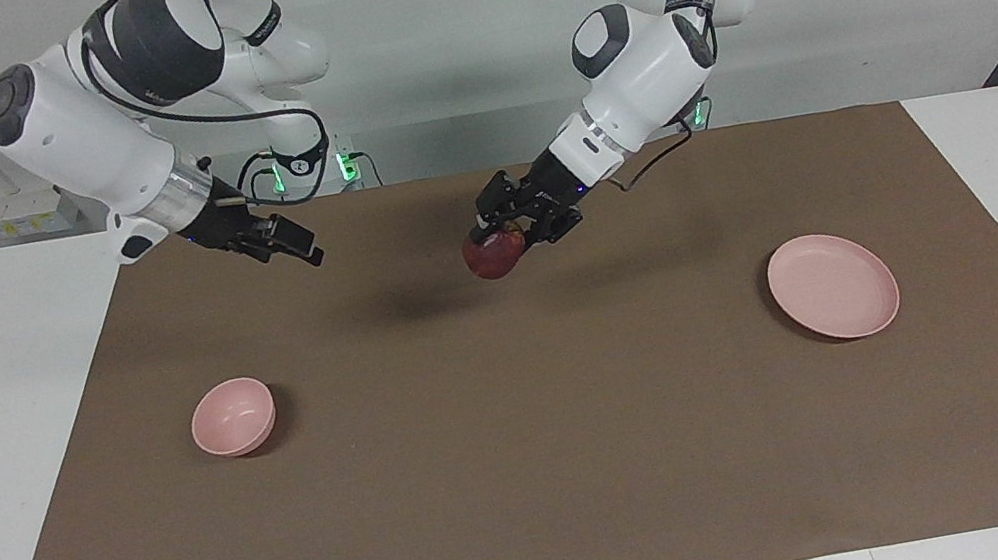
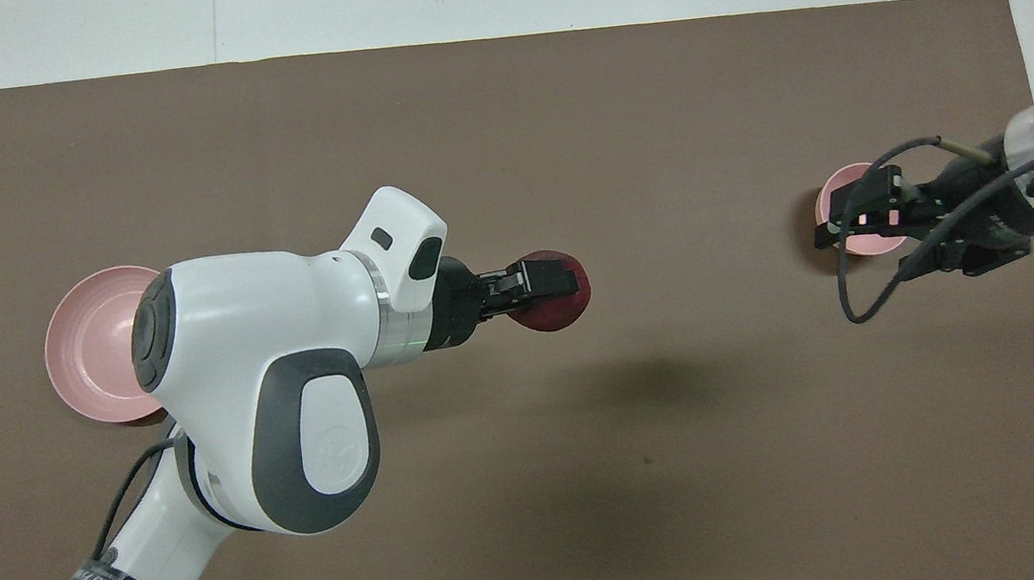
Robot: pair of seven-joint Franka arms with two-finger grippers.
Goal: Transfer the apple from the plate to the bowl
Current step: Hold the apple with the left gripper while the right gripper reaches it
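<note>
Brown mat (image 1: 532, 477) covers your table. Your left gripper (image 1: 500, 224) pinches the apple (image 1: 493, 254) aloft at mat centre; plate (image 1: 832, 285) at 3 o'clock, bowl (image 1: 232, 417) at 9. Right gripper (image 1: 296, 246), fingers spread, hangs over the mat at 10.

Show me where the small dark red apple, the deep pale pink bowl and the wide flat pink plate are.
Small dark red apple (image 1: 491, 258), facing view, its lower front.
Deep pale pink bowl (image 1: 232, 417), facing view, its inner wall.
Wide flat pale pink plate (image 1: 832, 285), facing view, its bare middle.

Bare mat (image 1: 525, 438) between bowl (image 1: 232, 417) and plate (image 1: 833, 286)
</note>
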